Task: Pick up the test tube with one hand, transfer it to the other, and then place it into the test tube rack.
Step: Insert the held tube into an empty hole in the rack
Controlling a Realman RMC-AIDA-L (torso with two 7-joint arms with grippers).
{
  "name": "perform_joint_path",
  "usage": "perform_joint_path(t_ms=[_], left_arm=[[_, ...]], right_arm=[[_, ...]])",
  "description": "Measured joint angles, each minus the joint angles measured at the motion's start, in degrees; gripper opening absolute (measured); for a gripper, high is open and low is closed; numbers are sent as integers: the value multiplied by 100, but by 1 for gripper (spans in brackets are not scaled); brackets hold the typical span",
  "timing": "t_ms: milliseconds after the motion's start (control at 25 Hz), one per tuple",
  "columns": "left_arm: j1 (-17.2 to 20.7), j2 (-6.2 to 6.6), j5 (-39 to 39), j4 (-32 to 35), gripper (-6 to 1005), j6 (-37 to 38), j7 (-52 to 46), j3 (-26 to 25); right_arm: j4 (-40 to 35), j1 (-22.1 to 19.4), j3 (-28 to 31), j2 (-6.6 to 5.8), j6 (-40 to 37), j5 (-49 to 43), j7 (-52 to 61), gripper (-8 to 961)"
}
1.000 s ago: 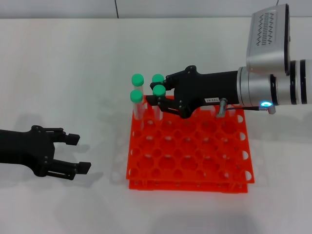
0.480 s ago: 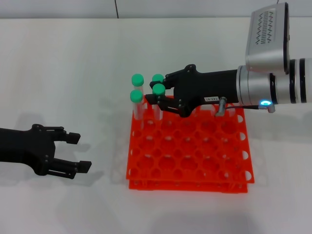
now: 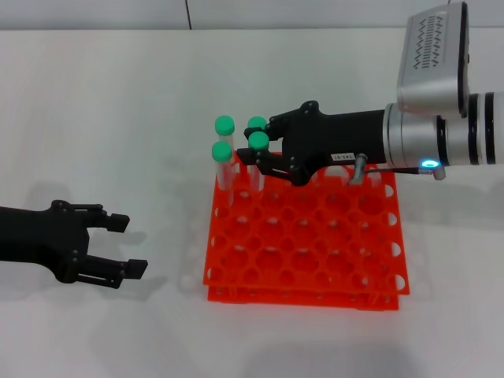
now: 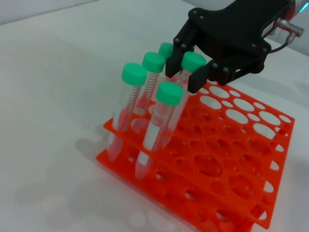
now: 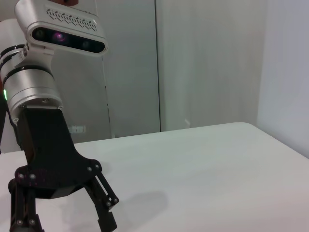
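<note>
The orange-red test tube rack (image 3: 315, 244) lies in the middle of the white table. My right gripper (image 3: 261, 146), black with a white label, reaches in from the right over the rack's far left corner. It is shut on a green-capped test tube (image 3: 257, 140) that stands upright with its lower end in the rack. The left wrist view shows the fingers of this gripper (image 4: 183, 75) on either side of that tube (image 4: 193, 60). My left gripper (image 3: 130, 246) hovers open and empty above the table at the left. It also shows in the right wrist view (image 5: 63, 217).
Other green-capped tubes (image 3: 224, 124) (image 3: 221, 150) stand in the rack's far left holes, close around the held one; the left wrist view (image 4: 133, 72) shows several. The rest of the rack's holes (image 4: 231, 159) hold nothing.
The right gripper and its tube have shifted slightly up and to the right, and the rack has shifted a little with them. The left arm has not moved.
</note>
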Motion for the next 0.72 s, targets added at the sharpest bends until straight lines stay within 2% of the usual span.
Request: perform_joint_path(t_ms=[720], left_arm=[[-16, 0, 0, -55, 879, -6, 48, 0]], right_arm=[[9, 4, -11, 0, -7, 0, 1, 314]])
